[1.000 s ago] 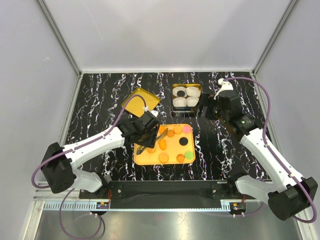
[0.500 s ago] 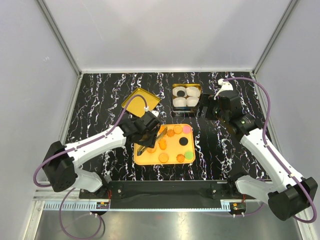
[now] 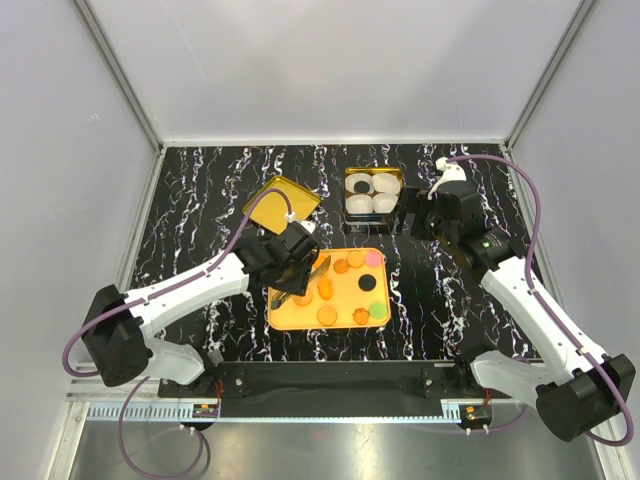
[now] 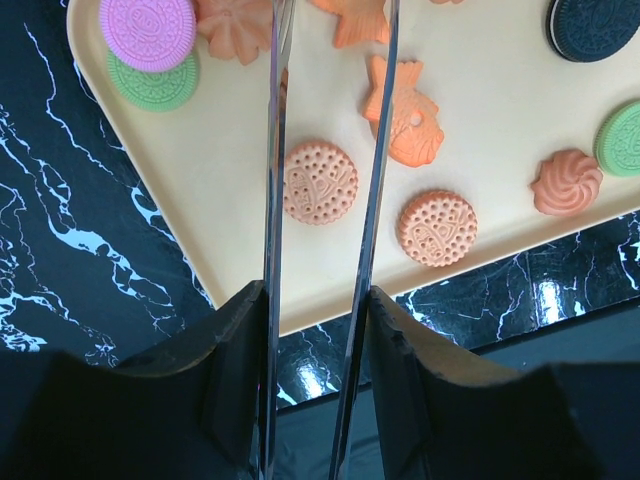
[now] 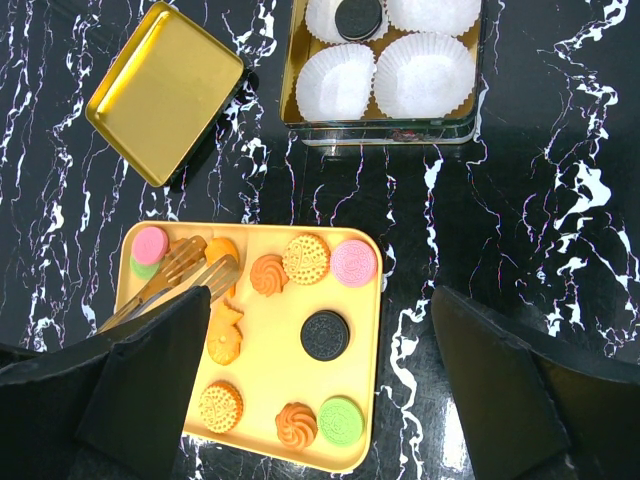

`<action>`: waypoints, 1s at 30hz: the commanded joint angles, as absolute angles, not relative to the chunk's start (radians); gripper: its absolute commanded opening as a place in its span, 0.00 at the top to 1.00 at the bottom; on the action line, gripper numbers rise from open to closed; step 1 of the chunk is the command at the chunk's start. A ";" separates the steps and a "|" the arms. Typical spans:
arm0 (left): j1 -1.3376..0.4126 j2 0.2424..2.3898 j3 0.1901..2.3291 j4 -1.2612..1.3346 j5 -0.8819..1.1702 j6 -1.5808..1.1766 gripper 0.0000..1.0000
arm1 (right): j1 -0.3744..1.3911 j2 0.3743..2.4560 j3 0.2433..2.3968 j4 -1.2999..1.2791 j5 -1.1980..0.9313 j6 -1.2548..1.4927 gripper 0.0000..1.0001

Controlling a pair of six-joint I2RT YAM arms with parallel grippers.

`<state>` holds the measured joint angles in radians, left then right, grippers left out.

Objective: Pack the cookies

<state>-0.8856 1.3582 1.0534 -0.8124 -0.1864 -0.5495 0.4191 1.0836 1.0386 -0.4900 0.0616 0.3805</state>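
Note:
Several cookies lie on a yellow tray (image 3: 345, 322): orange rounds, swirls and a fish shape, a black one (image 3: 367, 283), pink (image 3: 374, 258) and green (image 3: 378, 311). My left gripper (image 3: 288, 262) is shut on metal tongs (image 3: 312, 272). In the left wrist view the gripper (image 4: 316, 340) holds the tong blades (image 4: 378, 190) apart over an orange round cookie (image 4: 320, 182), not gripping it. My right gripper (image 3: 411, 218) is open and empty, hovering just to the right of the tin (image 5: 380, 128). One black cookie (image 5: 357, 17) sits in a paper cup in the tin.
The open gold tin (image 3: 372, 192) with white paper cups stands behind the tray. Its gold lid (image 3: 281, 204) lies at the back left, also in the right wrist view (image 5: 165, 90). The table is black marble with white walls around.
The left gripper with the tongs has shifted slightly over the tray's left side. The right arm has not moved.

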 commanded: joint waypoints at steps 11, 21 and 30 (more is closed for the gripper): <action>-0.893 1.354 1.101 -0.782 -0.160 -0.528 0.52 | 0.422 1.061 1.039 -0.453 0.069 0.368 0.00; -0.899 1.376 1.103 -0.782 -0.158 -0.526 0.51 | 0.422 1.058 1.039 -0.451 0.069 0.367 0.00; -0.900 1.353 1.144 -0.818 -0.204 -0.528 0.61 | 0.422 1.054 1.037 -0.451 0.069 0.365 0.00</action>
<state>-0.8951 1.3769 1.0851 -0.8261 -0.1730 -0.5396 0.4191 1.0801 1.0370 -0.4900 0.0620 0.3801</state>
